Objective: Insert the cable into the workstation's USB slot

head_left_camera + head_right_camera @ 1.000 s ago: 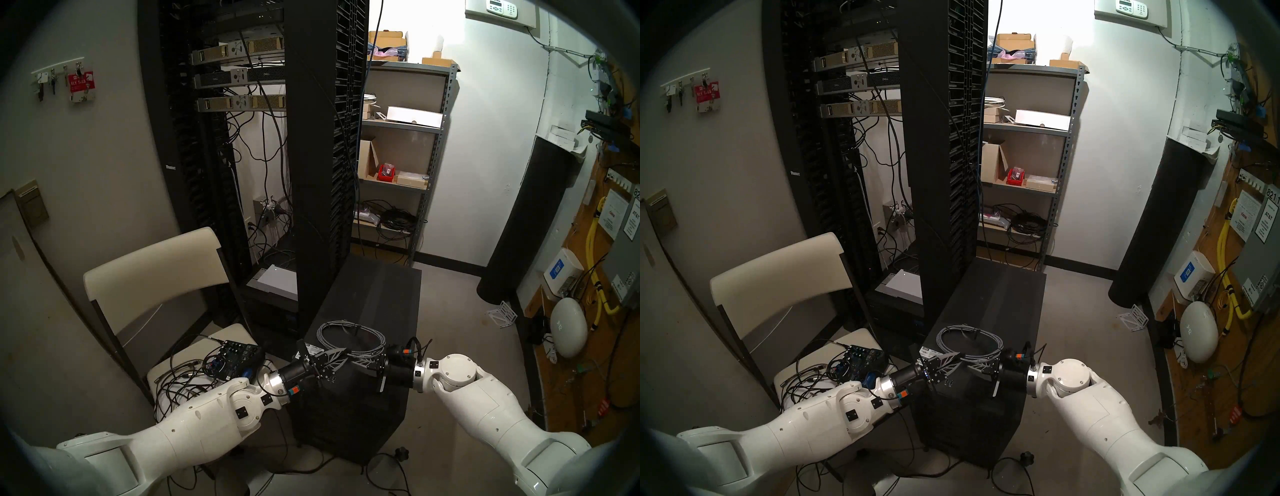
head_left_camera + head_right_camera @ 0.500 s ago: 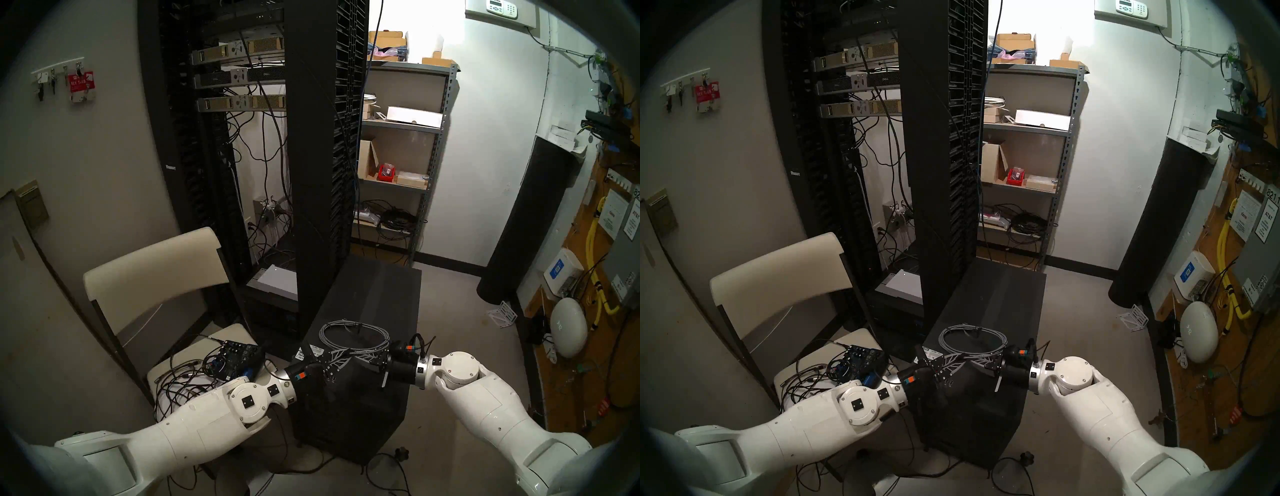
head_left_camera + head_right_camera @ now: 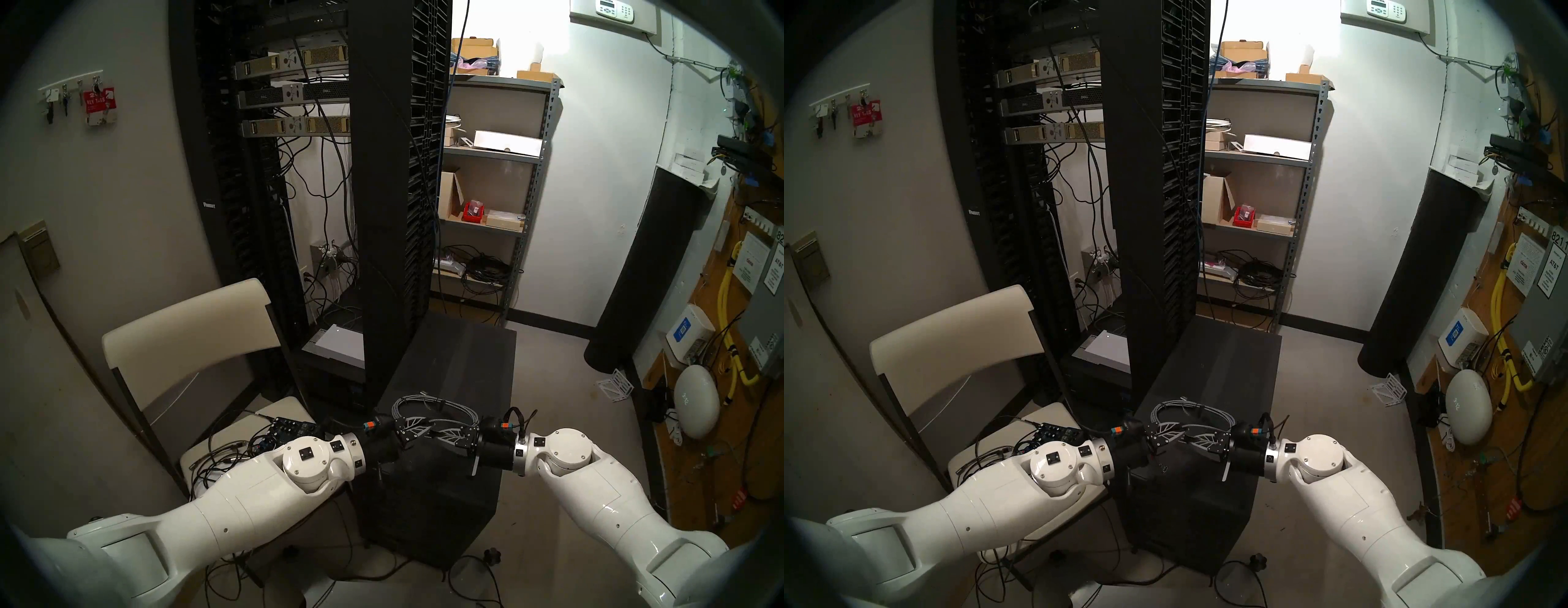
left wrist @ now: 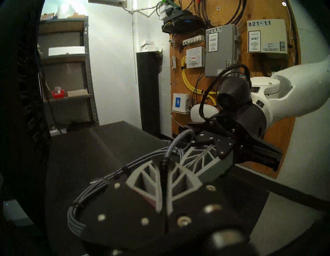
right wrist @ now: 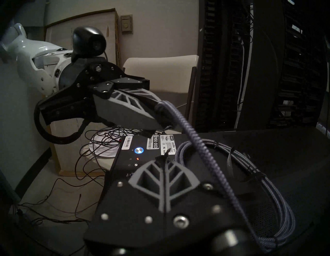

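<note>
Left wrist has rolled since the earlier frames, its end effector now further over the tower's top. Left end effector [image 3: 425,426] closed on the free end of the grey braided cable [image 3: 449,411]. Right end effector [image 3: 436,434] closed tip to tip with it, empty, the same strand running just beside. Rest of the coil lies on the matte top of the black box-shaped workstation [image 3: 462,361], near its front edge. Black audio box [image 3: 295,429] on the white chair [image 3: 186,335] to the left.

Grey braided cable [image 3: 445,408], matte black workstation [image 3: 458,361], cream chair [image 3: 186,331], white-and-black arms.
</note>
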`<state>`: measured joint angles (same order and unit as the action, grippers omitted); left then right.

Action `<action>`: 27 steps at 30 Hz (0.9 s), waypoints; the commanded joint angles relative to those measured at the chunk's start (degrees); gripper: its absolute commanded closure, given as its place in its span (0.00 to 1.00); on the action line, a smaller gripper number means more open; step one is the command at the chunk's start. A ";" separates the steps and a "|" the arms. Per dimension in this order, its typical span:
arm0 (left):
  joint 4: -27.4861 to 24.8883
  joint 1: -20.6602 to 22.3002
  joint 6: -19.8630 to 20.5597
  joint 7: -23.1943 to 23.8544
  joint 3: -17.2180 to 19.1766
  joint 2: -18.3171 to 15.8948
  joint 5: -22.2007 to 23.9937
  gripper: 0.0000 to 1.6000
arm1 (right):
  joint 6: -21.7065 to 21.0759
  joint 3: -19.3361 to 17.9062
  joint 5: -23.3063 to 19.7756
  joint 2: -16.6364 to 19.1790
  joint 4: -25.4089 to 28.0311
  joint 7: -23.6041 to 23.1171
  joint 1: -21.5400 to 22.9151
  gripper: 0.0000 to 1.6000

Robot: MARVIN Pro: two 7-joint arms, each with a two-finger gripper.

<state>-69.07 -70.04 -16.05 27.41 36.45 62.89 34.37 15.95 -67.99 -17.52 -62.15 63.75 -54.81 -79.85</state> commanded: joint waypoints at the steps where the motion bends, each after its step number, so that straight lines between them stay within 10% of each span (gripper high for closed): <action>1: -0.63 2.41 7.08 5.68 0.44 -1.26 7.24 1.00 | -0.25 -0.57 -0.68 -0.20 2.04 0.45 -0.39 1.00; 9: -1.49 2.92 13.28 7.45 1.17 -1.70 10.83 1.00 | -0.08 -0.82 -0.56 -0.58 2.19 0.50 -0.46 1.00; 21: 0.06 -0.20 9.25 6.58 2.07 -0.40 11.69 1.00 | 1.92 -1.31 -3.52 -1.83 1.72 -3.17 -0.85 1.00; 27: 0.34 -1.20 7.59 5.02 2.45 0.64 11.77 1.00 | 1.72 -2.33 -4.85 -1.47 3.95 -3.82 -2.71 0.56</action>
<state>-68.47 -70.36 -5.88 33.66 38.27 61.89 45.83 17.11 -69.32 -19.90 -63.50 64.92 -57.56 -81.12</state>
